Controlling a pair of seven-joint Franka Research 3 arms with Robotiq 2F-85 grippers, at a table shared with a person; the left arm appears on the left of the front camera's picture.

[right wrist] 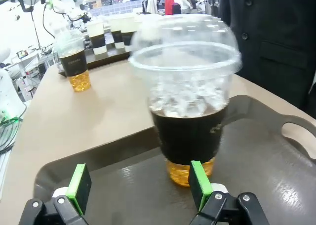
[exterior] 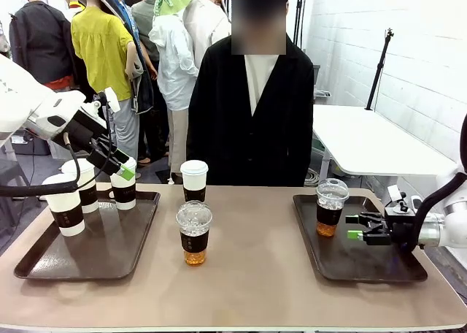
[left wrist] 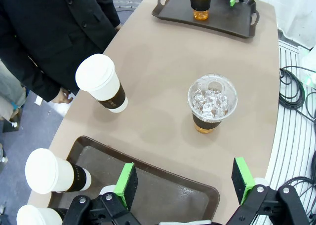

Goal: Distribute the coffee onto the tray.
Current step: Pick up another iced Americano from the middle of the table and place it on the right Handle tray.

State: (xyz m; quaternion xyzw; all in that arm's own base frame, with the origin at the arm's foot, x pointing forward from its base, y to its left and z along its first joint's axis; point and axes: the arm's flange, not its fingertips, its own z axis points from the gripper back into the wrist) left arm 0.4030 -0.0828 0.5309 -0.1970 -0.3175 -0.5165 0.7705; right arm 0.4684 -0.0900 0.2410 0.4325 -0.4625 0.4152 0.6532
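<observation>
On the table (exterior: 255, 285), the left tray (exterior: 44, 263) lies at nine o'clock and bears three paper cups (exterior: 66, 205). The right tray (exterior: 379, 269) lies at three o'clock and bears a dome-lidded cup (exterior: 331, 207). Between the trays stands a second dome-lidded cup (exterior: 194, 233), with a fourth paper cup (exterior: 194, 181) just behind it at twelve o'clock.

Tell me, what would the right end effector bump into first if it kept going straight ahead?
Most likely the clear dome-lidded cup on the right tray: it stands close ahead of the open right end effector, slightly toward one finger.
</observation>
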